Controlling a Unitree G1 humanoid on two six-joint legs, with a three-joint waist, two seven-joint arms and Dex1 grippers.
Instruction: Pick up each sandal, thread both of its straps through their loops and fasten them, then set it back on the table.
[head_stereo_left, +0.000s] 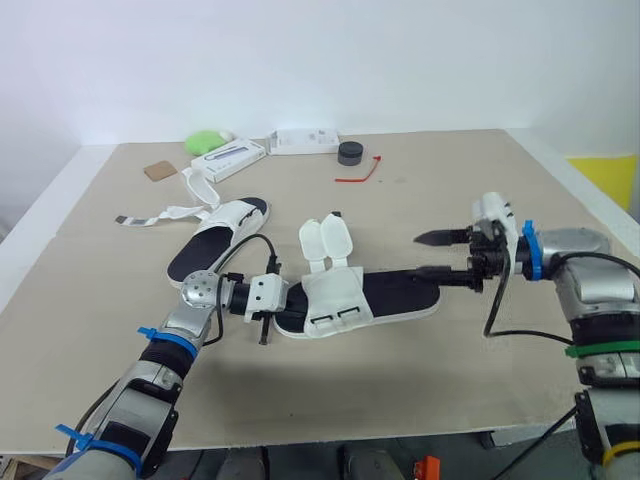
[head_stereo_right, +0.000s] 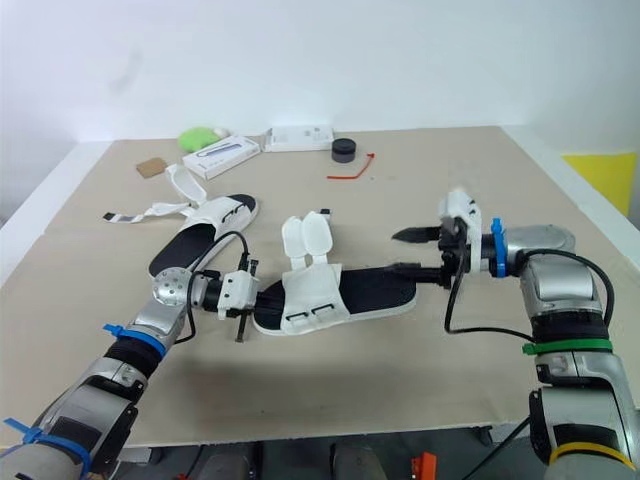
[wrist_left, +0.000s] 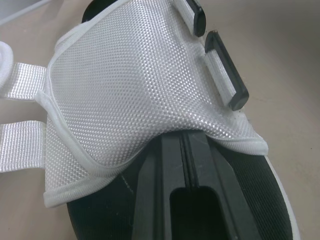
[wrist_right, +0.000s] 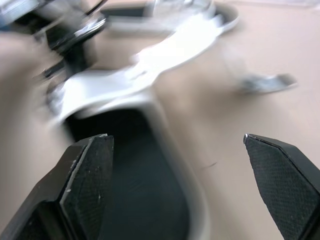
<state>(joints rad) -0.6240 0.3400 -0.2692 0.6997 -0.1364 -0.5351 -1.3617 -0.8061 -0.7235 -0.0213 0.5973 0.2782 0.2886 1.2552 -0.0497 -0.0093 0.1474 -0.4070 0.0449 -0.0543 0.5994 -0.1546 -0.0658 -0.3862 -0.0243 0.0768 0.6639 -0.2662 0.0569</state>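
Flanks the near sandal (head_stereo_left: 395, 295) with an arm at each end. Finds it lying flat across the middle of the counter (head_stereo_left: 450, 180), black footbed up.

Lays the left pincer (wrist_left: 186, 144) along that footbed at the sandal's left end, drawn in to a narrow seam, tips tucked beneath the edge of the white mesh upper (head_stereo_left: 335, 300). Cannot tell whether anything sits pinched between them.

Holds the right pincer (head_stereo_left: 420, 254) at the opposite end, spread wide and gripping nothing. Places one finger above the end of the footbed and the other beyond the sandal's far edge, over bare counter. Cannot tell whether the nearer finger touches the sandal.

Shows both straps (head_stereo_left: 325, 240) unthreaded, standing up from the far side of the upper, apart from the two black-rimmed loops (wrist_left: 225, 80) on its near side.

Further back and to the left, at an angle: the second sandal (head_stereo_left: 215, 245), also flat on the counter, its straps (head_stereo_left: 160, 215) splayed loose toward the left edge.

Along the back of the counter, well apart from the near sandal: a green lump (head_stereo_left: 207, 141), a long white box (head_stereo_left: 228, 160), a flatter white box (head_stereo_left: 305, 141), a small black puck (head_stereo_left: 350, 153), a red tie (head_stereo_left: 360, 175) and a brown card (head_stereo_left: 159, 171).
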